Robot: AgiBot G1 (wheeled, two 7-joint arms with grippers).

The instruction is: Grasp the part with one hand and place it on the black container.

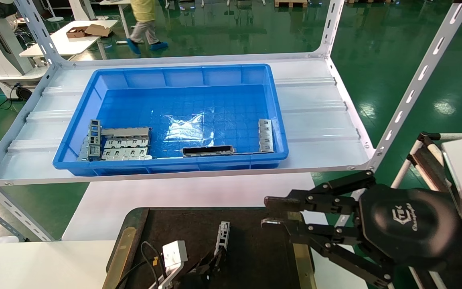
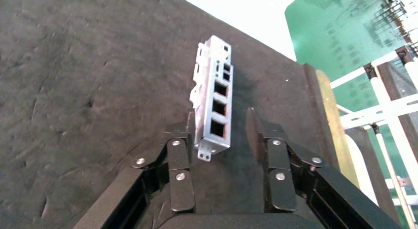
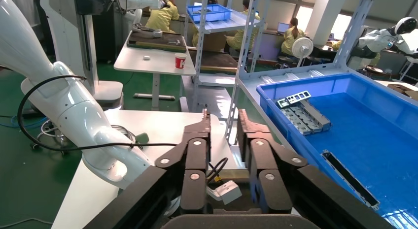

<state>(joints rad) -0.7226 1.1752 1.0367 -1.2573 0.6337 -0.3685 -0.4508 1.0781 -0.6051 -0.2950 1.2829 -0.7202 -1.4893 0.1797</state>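
The part (image 1: 223, 235), a slim silver bar with square windows, lies on the black container (image 1: 255, 249) near its middle. In the left wrist view the part (image 2: 213, 103) rests on the dark surface (image 2: 98, 91) with its near end between my left gripper's (image 2: 220, 116) open jaws, close beside one finger. In the head view the left gripper (image 1: 215, 261) sits low at the container's near edge. My right gripper (image 1: 268, 210) is open and empty, hovering over the container's right side; it also shows in the right wrist view (image 3: 224, 114).
The big blue bin (image 1: 175, 164) stands on the white shelf behind, holding grey tabbed plates (image 1: 124, 146), a long black bar (image 1: 208, 151) and silver bars (image 1: 266, 135). A slanted shelf post (image 1: 415, 84) rises at the right. Brass strips (image 1: 118, 253) edge the container.
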